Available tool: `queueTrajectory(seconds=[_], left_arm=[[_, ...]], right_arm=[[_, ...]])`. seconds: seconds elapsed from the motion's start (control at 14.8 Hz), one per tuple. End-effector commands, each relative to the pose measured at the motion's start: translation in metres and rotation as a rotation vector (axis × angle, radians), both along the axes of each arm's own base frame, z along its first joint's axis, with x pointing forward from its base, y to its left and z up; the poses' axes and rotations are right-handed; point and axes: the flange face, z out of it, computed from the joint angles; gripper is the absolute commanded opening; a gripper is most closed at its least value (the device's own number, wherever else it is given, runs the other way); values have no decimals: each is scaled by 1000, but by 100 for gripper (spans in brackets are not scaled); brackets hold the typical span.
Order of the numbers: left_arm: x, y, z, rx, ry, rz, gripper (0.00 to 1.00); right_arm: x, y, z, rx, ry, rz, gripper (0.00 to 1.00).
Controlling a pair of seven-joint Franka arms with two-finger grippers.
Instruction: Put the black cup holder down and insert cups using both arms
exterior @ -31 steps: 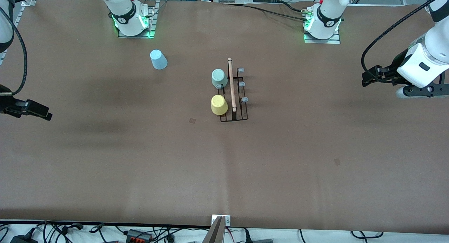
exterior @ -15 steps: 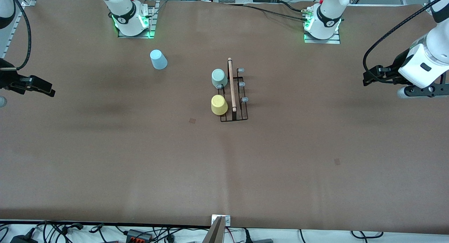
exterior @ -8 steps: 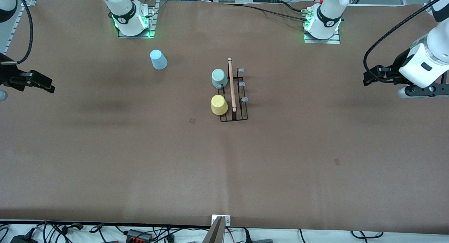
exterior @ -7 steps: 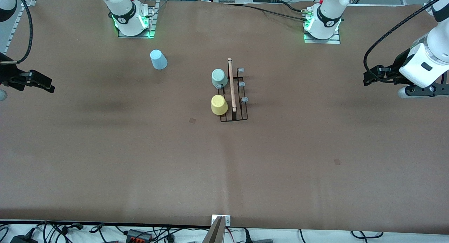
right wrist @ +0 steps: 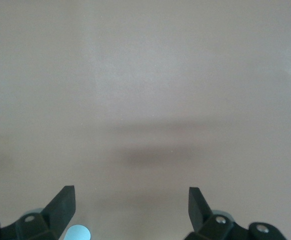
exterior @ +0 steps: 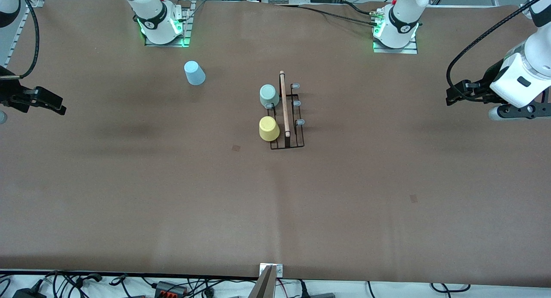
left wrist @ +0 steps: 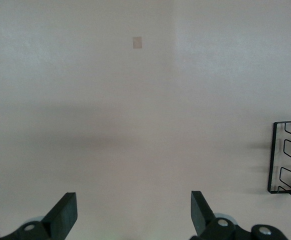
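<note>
Front view: three cups (exterior: 269, 96), one black cup holder (exterior: 287, 117), left tool (left wrist: 133, 212) and right tool (right wrist: 130, 209) released.

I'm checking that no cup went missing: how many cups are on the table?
3. The grey-green cup and the yellow cup sit on the black cup holder; the light blue cup stands apart, toward the right arm's end. None seems hidden.

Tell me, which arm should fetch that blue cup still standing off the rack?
Probably the right arm. The blue cup stands toward its end of the table, close to its base, and the right hand is open. The left hand, also open, waits past the rack.
</note>
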Motion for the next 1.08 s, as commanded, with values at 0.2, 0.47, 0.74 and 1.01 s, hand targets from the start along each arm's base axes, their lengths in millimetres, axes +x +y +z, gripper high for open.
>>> queueTrajectory(seconds=[0.2,0.47,0.74,1.01], left_arm=[[4,2,5,-5,-6,-16,100],[4,4,5,-5,-6,-13,100],[4,6,5,-5,-6,-10,100],[4,6,5,-5,-6,-10,100]], right_arm=[[-4,-1,3,1,-1,14,100],[-5,-1,3,2,3,11,100],[-5,6,-1,4,14,9,100],[-8,8,-5,3,32,14,100]])
